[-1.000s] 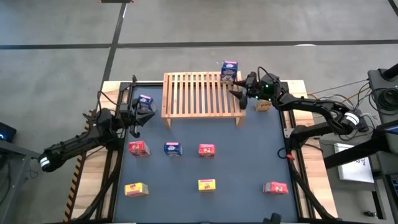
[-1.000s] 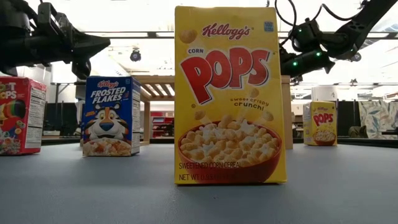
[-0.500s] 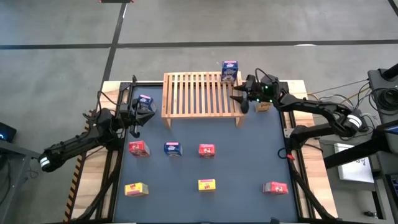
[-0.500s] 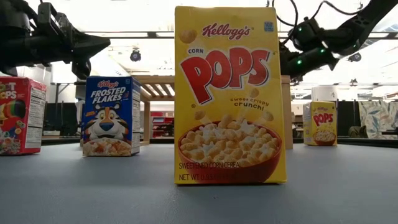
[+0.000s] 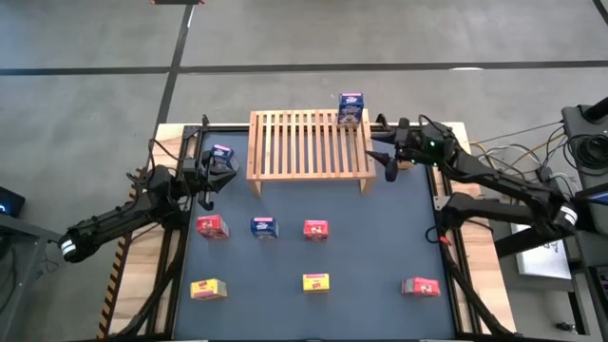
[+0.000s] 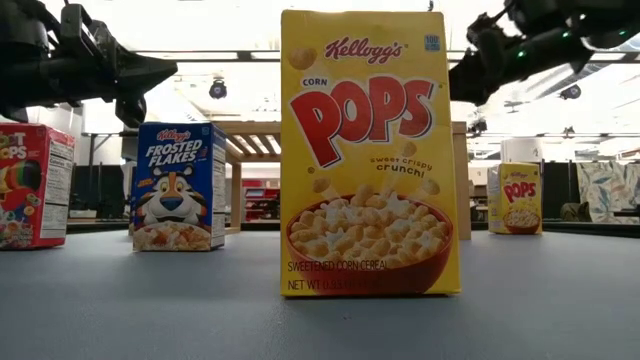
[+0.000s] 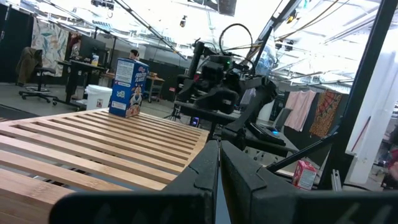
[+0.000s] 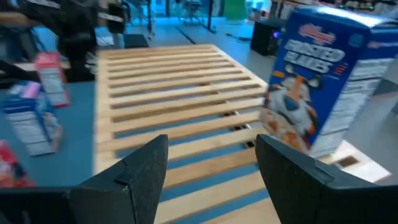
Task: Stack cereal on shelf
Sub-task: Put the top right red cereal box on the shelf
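A: What do we count as done?

B: One blue box on the shelf, upper right corner. Eight remain off it.

A: Grippers?

B: Right gripper, fingers wide and empty, beside the shelf's right end; left gripper closed, empty, left of centre.

A: Obstacles?

B: A yellow box under the right arm.

Right gripper with two dark fingers spread apart, nothing between them, hovering over the light natural-wood slatted shelf. Blue Frosted Flakes cereal box stands upright on the shelf at one corner, just beside one finger, not touching it. Beyond the shelf, on the blue table: a small blue cereal box and a small red cereal box, blurred. A dark shape, blurred, hangs above them.
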